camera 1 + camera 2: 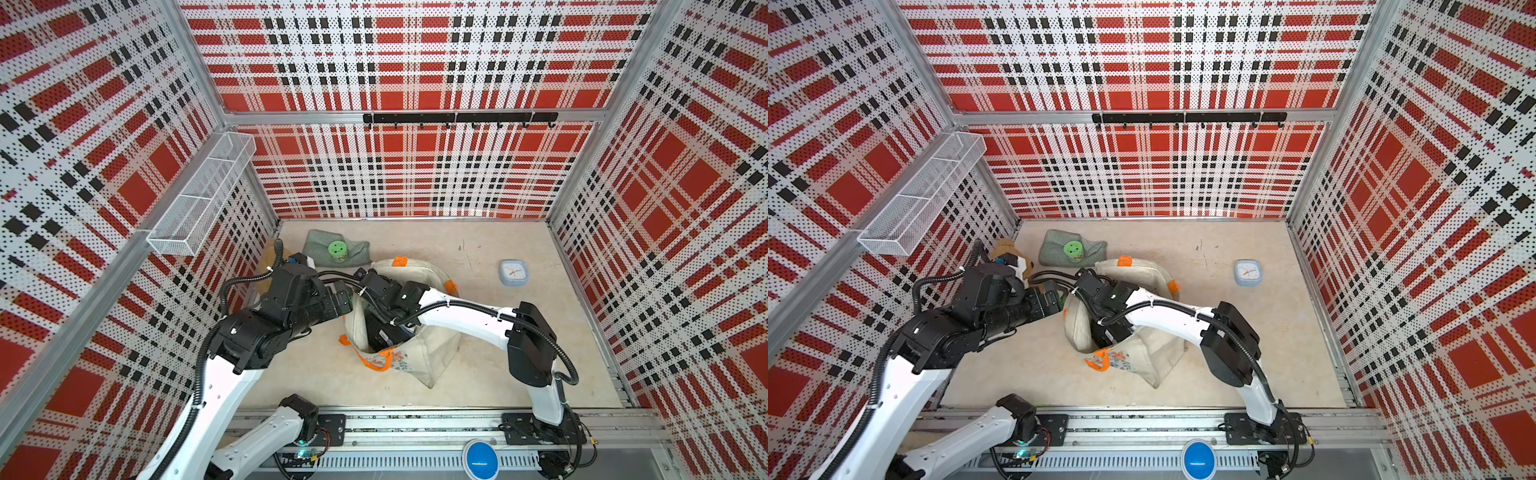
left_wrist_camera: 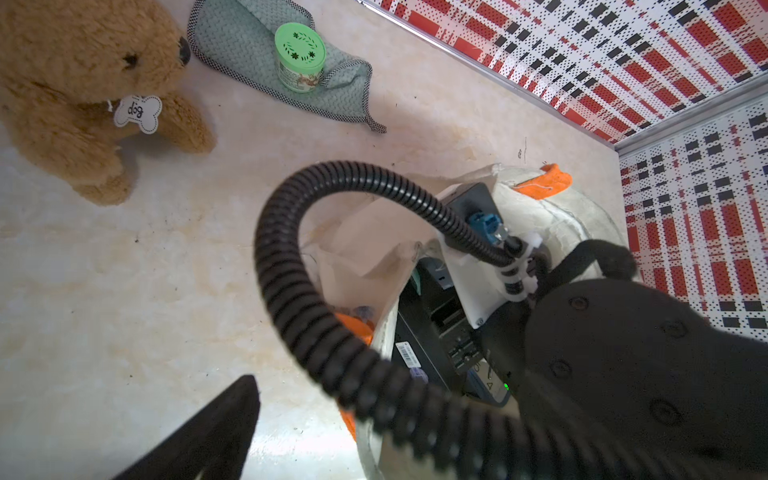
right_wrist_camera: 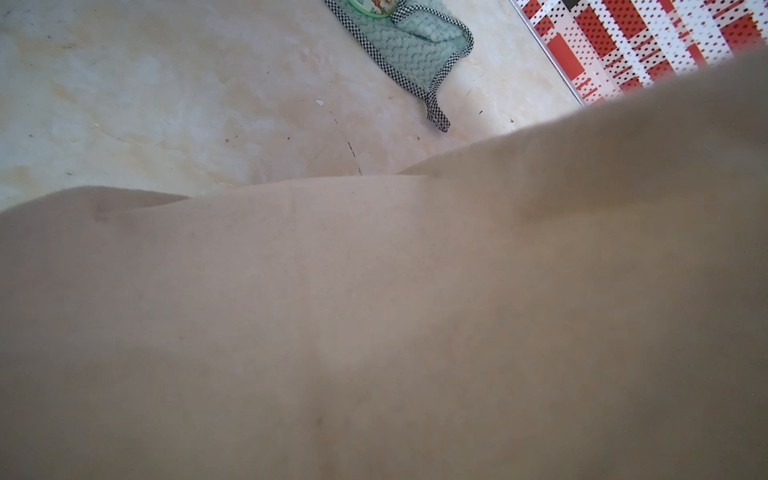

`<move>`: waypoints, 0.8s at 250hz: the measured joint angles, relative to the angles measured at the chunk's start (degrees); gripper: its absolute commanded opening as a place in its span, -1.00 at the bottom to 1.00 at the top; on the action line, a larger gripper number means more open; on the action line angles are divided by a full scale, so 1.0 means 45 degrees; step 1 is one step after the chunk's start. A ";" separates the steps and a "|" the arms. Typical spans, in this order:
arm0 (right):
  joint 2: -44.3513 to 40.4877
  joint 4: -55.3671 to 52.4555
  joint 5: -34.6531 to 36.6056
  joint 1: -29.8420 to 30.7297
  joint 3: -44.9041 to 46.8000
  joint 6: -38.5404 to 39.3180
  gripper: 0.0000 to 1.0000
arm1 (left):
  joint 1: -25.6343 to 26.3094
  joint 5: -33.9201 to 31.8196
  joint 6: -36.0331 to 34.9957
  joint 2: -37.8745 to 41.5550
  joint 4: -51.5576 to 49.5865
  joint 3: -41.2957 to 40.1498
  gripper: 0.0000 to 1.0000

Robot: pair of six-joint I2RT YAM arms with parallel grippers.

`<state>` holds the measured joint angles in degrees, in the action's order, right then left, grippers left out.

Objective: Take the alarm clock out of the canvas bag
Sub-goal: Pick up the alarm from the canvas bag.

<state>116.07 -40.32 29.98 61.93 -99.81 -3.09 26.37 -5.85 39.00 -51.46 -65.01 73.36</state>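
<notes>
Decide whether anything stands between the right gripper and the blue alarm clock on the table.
Yes: the canvas bag. The right gripper is sunk in its mouth, fingertips hidden, and the bag's cream wall rises between it and the alarm clock, which lies apart on the table.

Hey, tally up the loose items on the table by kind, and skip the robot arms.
Canvas bag: 1
Alarm clock: 1
Cloth: 1
Green-lidded jar: 1
Plush dog: 1
Total: 5
</notes>
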 measured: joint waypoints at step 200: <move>-0.2701 -0.0505 -0.2676 -0.0243 0.0903 -0.0223 -0.35 | 0.0185 0.0199 -0.0792 -0.1209 0.0495 0.1331 0.99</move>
<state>103.92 -42.59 17.93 60.84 -95.74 -4.10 27.20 -4.95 35.44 -56.90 -62.78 79.35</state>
